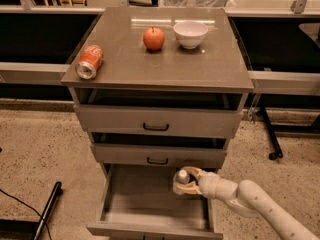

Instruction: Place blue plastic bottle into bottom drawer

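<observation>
Camera view: we see the gripper (186, 183) clamped around the bottle (183, 176), cap poking up between its fingers. Both hang over the open bottom drawer (145, 204), back right.

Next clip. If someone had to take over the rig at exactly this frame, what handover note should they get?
Gripper: shut on the blue plastic bottle, white cap showing on top, at the right rear of the bottom drawer.
Drawer: pulled open, with its grey floor bare to the left of the bottle.
Done: the bottle is grasped and brought into the drawer opening.
Left: set the bottle on the drawer floor, release it and withdraw the arm. I cannot tell whether the bottle already touches the floor.
Not part of the job: the red can, apple and white bowl on the cabinet top.
</observation>
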